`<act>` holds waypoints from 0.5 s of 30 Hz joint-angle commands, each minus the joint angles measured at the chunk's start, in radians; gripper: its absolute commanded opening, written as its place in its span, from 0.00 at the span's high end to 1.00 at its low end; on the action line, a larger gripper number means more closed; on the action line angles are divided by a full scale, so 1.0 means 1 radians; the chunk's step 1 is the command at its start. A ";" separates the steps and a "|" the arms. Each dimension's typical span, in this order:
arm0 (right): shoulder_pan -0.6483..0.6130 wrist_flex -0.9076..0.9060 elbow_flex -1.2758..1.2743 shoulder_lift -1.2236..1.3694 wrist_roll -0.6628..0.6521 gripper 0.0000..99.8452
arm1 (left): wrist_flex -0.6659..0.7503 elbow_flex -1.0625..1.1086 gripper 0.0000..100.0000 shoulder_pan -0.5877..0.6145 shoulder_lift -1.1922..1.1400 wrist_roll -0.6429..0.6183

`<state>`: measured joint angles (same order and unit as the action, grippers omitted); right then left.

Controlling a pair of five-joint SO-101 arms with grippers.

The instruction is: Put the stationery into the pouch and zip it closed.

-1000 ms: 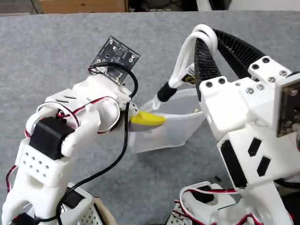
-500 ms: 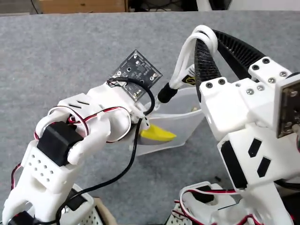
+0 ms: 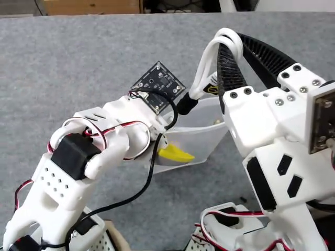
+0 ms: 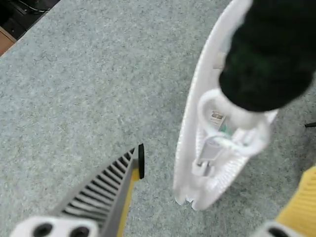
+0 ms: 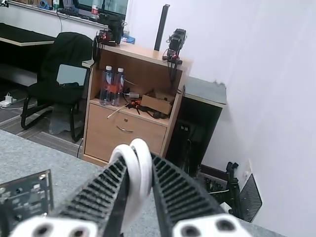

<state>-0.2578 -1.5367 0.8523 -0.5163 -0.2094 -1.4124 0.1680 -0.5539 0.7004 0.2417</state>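
Translucent white pouch [image 3: 201,138] stands open mid-frame; right gripper [image 5: 139,159] is clamped on a looped white cord [image 3: 205,63]; left gripper [image 3: 172,152] fingers are apart, lower-left of the pouch

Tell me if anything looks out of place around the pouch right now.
The pouch stands tipped up on its edge, not flat. A looped white cord hangs only partly inside, its top loop pinched in the right gripper above.

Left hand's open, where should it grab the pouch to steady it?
Likely the narrow end of the pouch nearest the left hand, from above, straddling both thin walls. It stands on edge, mouth up, and the white cable held by the right hand hangs over the mouth's other end.
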 commanded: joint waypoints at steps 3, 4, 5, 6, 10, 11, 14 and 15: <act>-0.003 -0.003 0.030 -0.008 -0.006 0.99 | 0.002 -0.005 0.54 -0.015 0.003 0.005; -0.003 -0.003 0.030 -0.008 -0.006 0.99 | 0.003 -0.005 0.56 -0.015 0.003 0.005; -0.003 -0.003 0.030 -0.008 -0.006 0.99 | 0.005 -0.005 0.58 -0.015 0.003 0.005; -0.003 -0.003 0.030 -0.008 -0.006 0.99 | 0.005 -0.004 0.61 -0.015 0.003 0.005; -0.006 -0.005 0.024 -0.008 -0.006 0.99 | 0.038 0.015 0.67 -0.015 0.003 0.005; -0.006 -0.005 0.024 -0.008 -0.006 0.99 | 0.048 0.022 0.67 -0.015 0.003 0.005; -0.006 -0.005 0.024 -0.008 -0.006 0.99 | 0.060 0.044 0.67 -0.015 0.003 0.005; -0.006 -0.005 0.024 -0.008 -0.006 0.99 | 0.060 0.048 0.67 -0.015 0.003 0.005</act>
<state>-0.2578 -1.5397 0.8523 -0.5163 -0.2094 -1.3786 0.2156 -0.5600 0.7004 0.2417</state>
